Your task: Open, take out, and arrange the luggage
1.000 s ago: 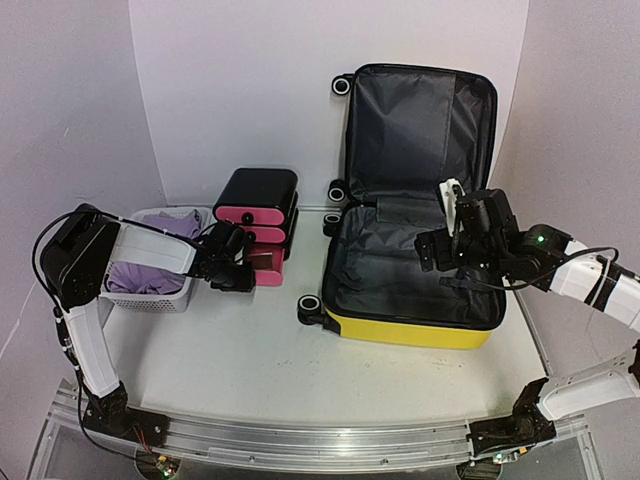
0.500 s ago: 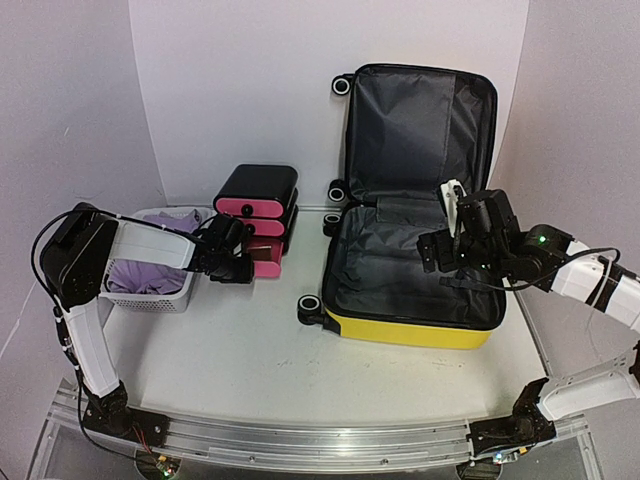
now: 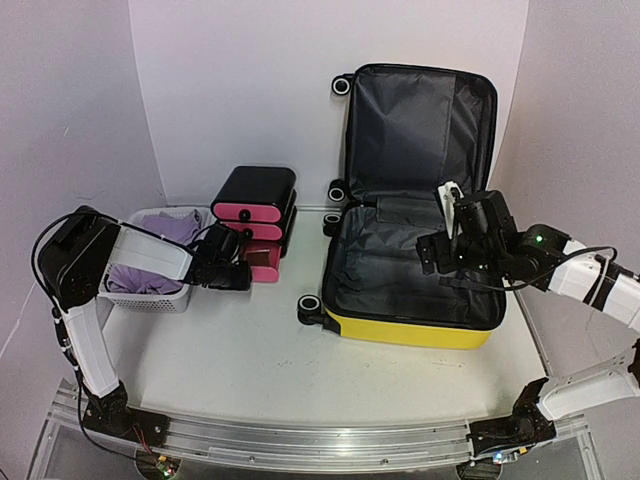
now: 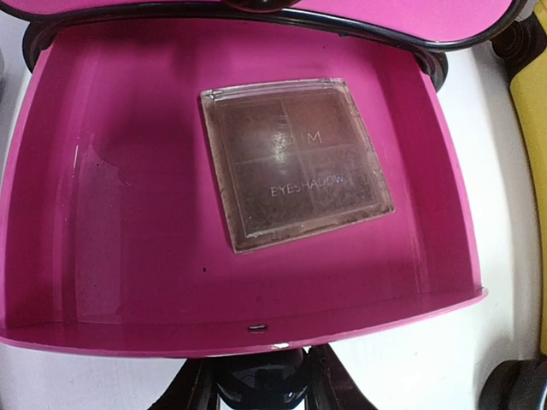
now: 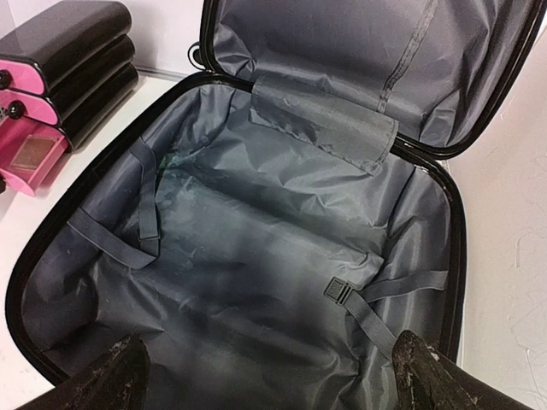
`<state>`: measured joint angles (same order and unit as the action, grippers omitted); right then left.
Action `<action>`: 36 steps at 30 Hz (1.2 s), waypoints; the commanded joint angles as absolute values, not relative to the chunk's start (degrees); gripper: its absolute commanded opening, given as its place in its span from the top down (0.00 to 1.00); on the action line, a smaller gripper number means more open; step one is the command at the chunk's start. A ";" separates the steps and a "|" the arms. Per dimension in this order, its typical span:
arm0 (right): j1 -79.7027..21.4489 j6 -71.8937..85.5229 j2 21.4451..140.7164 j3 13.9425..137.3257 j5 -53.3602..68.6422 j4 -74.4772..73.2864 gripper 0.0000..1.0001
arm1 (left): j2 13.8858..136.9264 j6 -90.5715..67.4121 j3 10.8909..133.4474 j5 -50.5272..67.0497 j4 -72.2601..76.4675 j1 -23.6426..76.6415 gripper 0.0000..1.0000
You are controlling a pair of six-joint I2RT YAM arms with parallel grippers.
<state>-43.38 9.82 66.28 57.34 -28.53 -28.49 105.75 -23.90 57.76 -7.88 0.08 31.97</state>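
- top external view: the left gripper (image 3: pixel 228 272) reaches toward the black-and-pink drawer box (image 3: pixel 255 195), at the front of its pulled-out bottom drawer (image 3: pixel 263 262).
- left wrist view: the left gripper (image 4: pixel 259 389) is clamped on the black knob (image 4: pixel 256 376) at the near edge of the pink drawer (image 4: pixel 128 213), one finger on each side of it.
- just ahead of that gripper, inside the drawer, a brown eyeshadow palette (image 4: pixel 295 162) lies flat toward the back, slightly turned.
- behind the left gripper, along its arm, stands a white mesh basket (image 3: pixel 150 298) with purple cloth (image 3: pixel 135 275) in it.
- the luggage (image 3: pixel 400 330) lies on the desk (image 3: pixel 250 370), well apart to the right of the left gripper, its lid swung up against the back wall and its grey lining showing.
- the right gripper (image 3: pixel 432 252) hangs above the lower half of the luggage, its fingers spread wide apart with nothing between them.
- right wrist view: below and ahead of the right gripper (image 5: pixel 269 376) is the luggage (image 5: pixel 256 231) lining, with loose straps lying across it.
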 commanded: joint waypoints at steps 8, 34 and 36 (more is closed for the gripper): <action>-43.07 10.08 65.08 58.30 -28.91 -27.42 0.02 | 100.09 -22.68 51.49 -10.55 21.23 31.72 0.74; -43.07 11.23 65.14 58.10 -27.60 -27.86 0.02 | 99.86 -42.38 41.62 -5.09 25.05 30.28 0.57; -43.07 11.21 65.04 58.01 -27.57 -27.86 0.02 | 101.11 -43.50 42.41 -4.45 25.05 29.47 0.63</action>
